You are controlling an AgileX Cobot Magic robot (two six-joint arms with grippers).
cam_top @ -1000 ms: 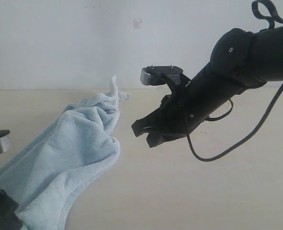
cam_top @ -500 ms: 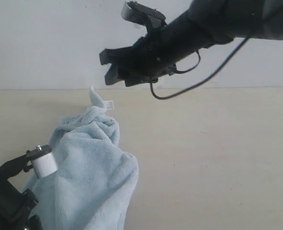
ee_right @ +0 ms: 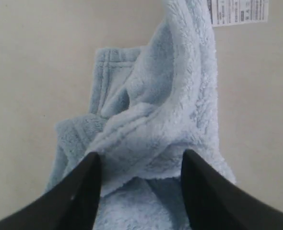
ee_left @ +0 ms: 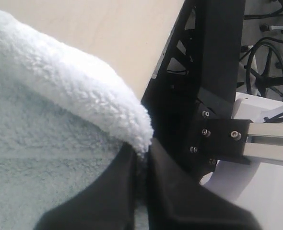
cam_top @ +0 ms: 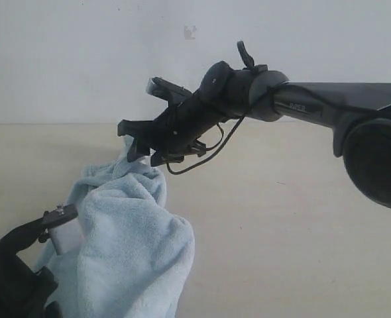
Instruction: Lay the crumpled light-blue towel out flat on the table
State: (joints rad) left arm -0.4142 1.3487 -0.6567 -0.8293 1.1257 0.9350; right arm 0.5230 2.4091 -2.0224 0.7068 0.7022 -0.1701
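One crumpled pale-blue terry towel (cam_top: 126,245) is pinched between two left fingers (ee_left: 103,201) and straddled by two wide-spread right fingers (ee_right: 76,191).

A plain white wall (cam_top: 83,59) fills the background, with one small grey mark (cam_top: 190,31) high up. Past my left wrist I see a black frame (ee_left: 218,57) standing upright. A screwed bracket (ee_left: 223,143) joins it to a silver rail (ee_left: 271,146), and dark cables (ee_left: 274,44) loop behind.
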